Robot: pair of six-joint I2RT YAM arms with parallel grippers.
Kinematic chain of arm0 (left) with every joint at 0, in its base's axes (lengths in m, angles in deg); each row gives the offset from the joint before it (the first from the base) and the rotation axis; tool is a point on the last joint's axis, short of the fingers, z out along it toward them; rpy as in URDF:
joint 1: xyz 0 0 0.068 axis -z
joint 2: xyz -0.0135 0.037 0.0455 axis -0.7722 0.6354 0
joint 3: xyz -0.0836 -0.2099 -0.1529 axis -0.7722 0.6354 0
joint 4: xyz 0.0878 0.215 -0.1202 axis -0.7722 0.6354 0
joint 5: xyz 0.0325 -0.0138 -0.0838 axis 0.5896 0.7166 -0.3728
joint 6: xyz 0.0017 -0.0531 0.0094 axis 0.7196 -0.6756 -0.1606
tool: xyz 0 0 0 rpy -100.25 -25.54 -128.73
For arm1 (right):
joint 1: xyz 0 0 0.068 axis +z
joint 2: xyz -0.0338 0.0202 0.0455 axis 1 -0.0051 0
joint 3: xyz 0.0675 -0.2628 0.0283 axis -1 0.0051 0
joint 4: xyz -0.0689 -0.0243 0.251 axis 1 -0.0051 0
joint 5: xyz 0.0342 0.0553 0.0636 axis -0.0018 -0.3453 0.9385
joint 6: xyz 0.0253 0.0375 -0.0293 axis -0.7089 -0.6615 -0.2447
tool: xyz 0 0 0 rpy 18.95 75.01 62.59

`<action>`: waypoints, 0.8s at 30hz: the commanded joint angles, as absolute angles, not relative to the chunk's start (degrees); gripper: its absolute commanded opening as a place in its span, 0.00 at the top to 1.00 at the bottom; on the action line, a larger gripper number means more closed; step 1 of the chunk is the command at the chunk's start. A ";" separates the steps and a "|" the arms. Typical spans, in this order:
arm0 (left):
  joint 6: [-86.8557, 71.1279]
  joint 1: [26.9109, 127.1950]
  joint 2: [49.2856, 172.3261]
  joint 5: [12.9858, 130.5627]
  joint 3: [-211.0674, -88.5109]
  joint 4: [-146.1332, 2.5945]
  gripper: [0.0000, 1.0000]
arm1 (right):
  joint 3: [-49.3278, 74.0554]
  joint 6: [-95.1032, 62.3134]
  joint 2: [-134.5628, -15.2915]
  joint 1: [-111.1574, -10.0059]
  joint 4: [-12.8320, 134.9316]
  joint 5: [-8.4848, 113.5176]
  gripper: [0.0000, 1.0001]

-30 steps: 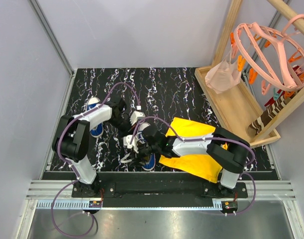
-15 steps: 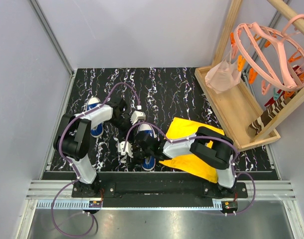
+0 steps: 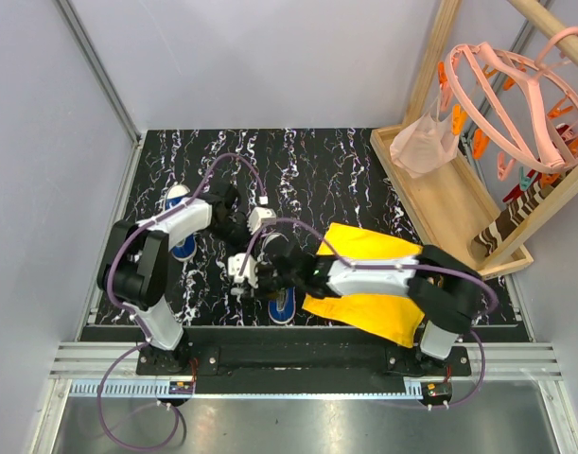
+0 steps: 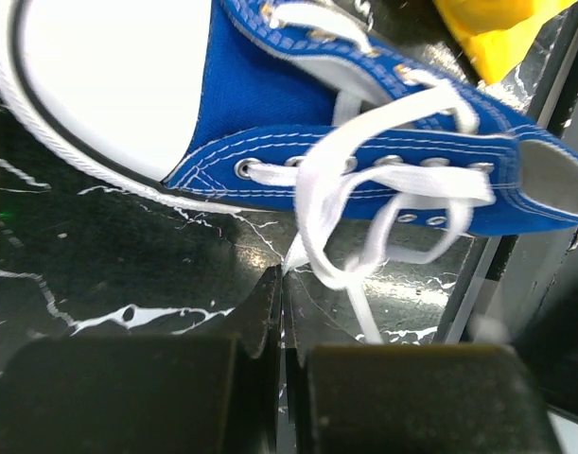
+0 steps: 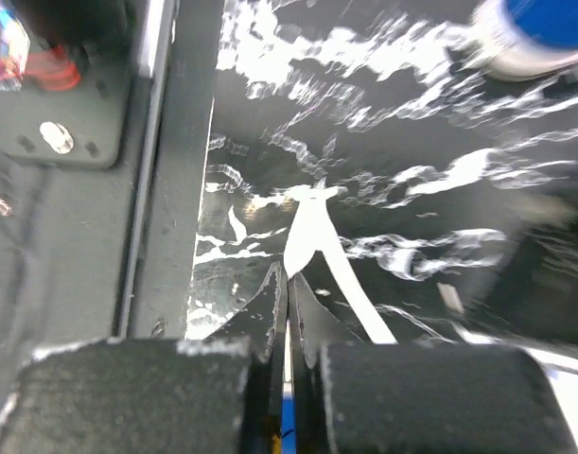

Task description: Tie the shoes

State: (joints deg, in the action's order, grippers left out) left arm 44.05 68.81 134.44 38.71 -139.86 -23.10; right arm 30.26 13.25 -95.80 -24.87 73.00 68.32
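One of the blue shoes, with a white toe cap and loose white laces, fills the left wrist view. My left gripper is shut on a lace strand beside it. From above, that shoe lies partly under the right arm, with the left gripper just beyond it. My right gripper is shut on a flat white lace stretched over the black mat, near the left of the shoe. The other shoe sits behind the left arm and shows blurred in the right wrist view.
A yellow cloth lies under the right arm. A wooden tray with a pink hanger rack stands at the right. The table's metal front rail runs close to the right gripper. Grey walls close in the black marbled mat.
My right gripper has shut on the lace. The left gripper stays shut and has hardly moved.
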 commanded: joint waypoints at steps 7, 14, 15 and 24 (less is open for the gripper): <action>45.02 68.92 116.55 39.87 -137.48 -21.94 1.00 | 37.18 12.91 -62.51 -37.50 47.69 63.17 1.00; 44.24 69.01 109.76 42.15 -135.28 -22.12 1.00 | 44.75 14.85 -46.24 -39.79 33.89 53.41 1.00; 44.15 68.92 109.06 43.46 -135.02 -22.29 1.00 | 45.19 14.77 -44.05 -39.87 32.65 52.18 1.00; 44.06 68.40 96.93 55.41 -126.58 -29.75 1.00 | 48.62 15.91 -37.18 -46.03 22.37 45.15 1.00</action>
State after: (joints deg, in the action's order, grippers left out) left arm 44.18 68.79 101.55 48.24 -128.73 -24.50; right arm 47.55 14.30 -39.82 -44.67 28.17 50.33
